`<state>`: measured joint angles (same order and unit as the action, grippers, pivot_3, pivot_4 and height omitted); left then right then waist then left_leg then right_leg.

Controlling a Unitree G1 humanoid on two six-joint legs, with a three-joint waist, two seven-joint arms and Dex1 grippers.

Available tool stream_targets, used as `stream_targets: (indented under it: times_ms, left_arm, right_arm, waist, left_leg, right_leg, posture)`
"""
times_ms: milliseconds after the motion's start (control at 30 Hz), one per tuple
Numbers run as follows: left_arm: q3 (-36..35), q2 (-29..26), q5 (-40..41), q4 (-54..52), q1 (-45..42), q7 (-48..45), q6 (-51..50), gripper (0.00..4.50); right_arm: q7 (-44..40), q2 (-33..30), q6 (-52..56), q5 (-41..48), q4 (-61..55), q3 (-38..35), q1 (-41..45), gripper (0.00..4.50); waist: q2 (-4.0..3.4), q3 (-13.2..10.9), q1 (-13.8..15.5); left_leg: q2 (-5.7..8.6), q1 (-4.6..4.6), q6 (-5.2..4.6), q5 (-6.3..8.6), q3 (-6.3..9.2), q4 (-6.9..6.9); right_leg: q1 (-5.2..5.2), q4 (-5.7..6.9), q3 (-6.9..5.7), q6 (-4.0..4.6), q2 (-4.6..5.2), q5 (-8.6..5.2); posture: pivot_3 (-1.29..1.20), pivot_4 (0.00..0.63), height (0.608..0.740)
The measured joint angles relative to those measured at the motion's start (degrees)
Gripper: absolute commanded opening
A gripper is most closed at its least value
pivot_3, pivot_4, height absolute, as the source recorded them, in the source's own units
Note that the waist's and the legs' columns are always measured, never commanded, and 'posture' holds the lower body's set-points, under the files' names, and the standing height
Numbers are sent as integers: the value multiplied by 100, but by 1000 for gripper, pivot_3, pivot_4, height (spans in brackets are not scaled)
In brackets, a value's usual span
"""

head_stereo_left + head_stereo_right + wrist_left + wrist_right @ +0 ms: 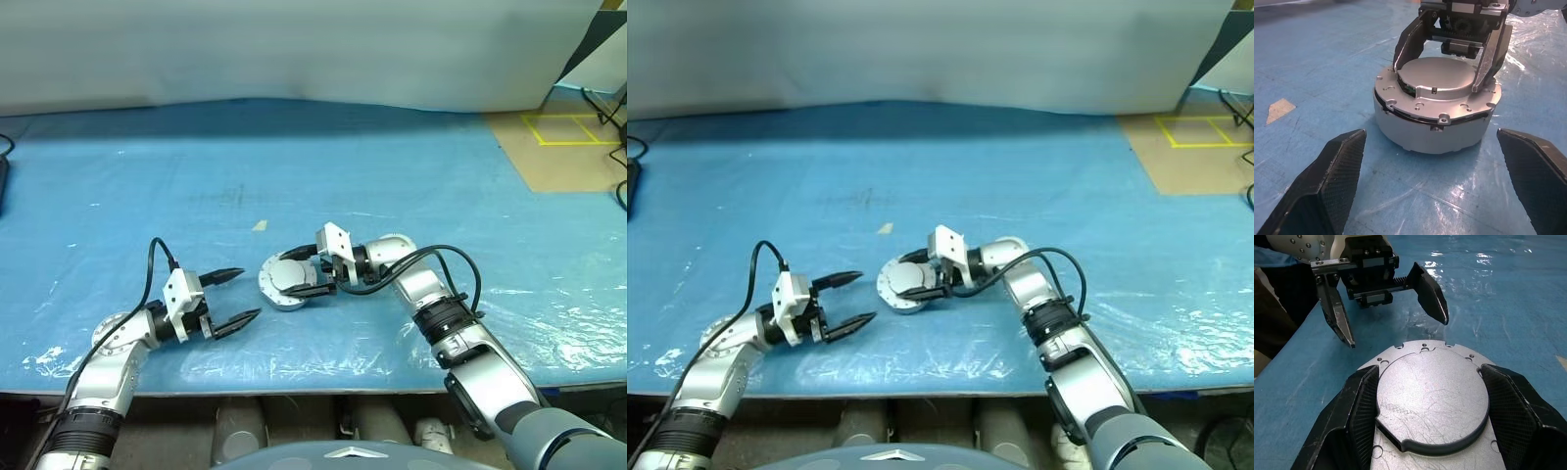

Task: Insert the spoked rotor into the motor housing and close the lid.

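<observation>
The motor housing (1435,139), a low silver cylinder, sits on the blue table near its front middle. The lid (1437,73) lies flat on top of it, a grey flanged plate with a raised round centre. My right gripper (300,275) reaches in from the right, and its black fingers (1410,41) press against both sides of that raised centre. My left gripper (248,294) rests a short way left of the housing, pointing at it, open and empty. The spoked rotor is hidden.
A blue, plastic-covered table (411,166) stretches wide around the housing. A small tan scrap (260,225) lies just behind it. The table's front edge (323,377) runs close below both arms. At the far right is brown floor with yellow tape (563,127).
</observation>
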<state>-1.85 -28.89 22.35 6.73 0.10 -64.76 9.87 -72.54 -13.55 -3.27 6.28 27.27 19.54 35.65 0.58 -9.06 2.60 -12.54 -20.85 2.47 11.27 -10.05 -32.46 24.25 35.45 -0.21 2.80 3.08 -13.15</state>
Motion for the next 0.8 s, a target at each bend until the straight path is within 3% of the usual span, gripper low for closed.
stream_targets:
  times_ms: [800]
  left_arm:
    - [-1,-31,10,-120,62,19,-178,4500]
  right_arm:
    - [430,-8,71,-202,-191,245,-31,2943]
  waist:
    - [0,0,-7]
  left_leg:
    - [4,27,1,0,-3,2]
  right_leg:
    - [-12,10,11,0,0,0]
  posture:
    - [0,150,740]
